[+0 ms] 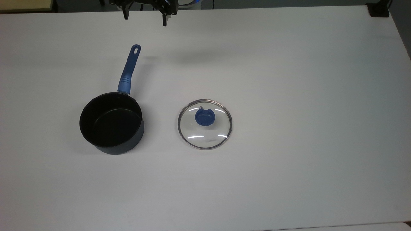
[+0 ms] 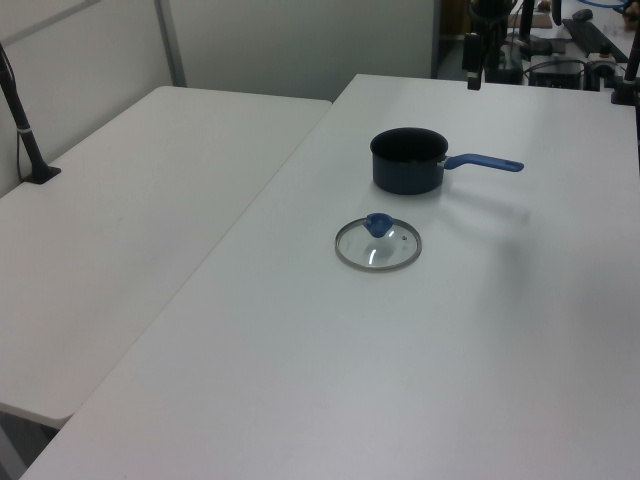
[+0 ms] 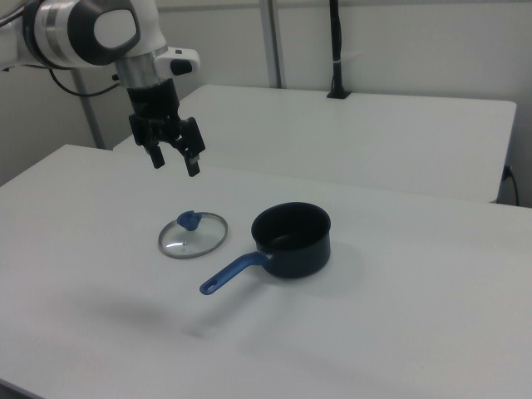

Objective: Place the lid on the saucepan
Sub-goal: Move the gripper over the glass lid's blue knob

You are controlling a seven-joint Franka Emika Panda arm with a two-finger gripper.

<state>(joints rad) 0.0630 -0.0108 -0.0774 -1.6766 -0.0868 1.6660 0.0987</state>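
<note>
lid lies flat on the white surface, knob up, just beside the open saucepan on the top view's right, while the tool, fingers spread and holding nothing, hangs high above, well apart from the lid.

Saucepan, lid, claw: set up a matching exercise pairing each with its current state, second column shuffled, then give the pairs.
Column one:
1. saucepan
2. lid
3. claw

Column two:
A. lying flat on the table, knob up
B. open and holding nothing, raised above the table
C. upright and uncovered, handle stretched out over the table

Pairs: 1-C, 2-A, 3-B
</note>
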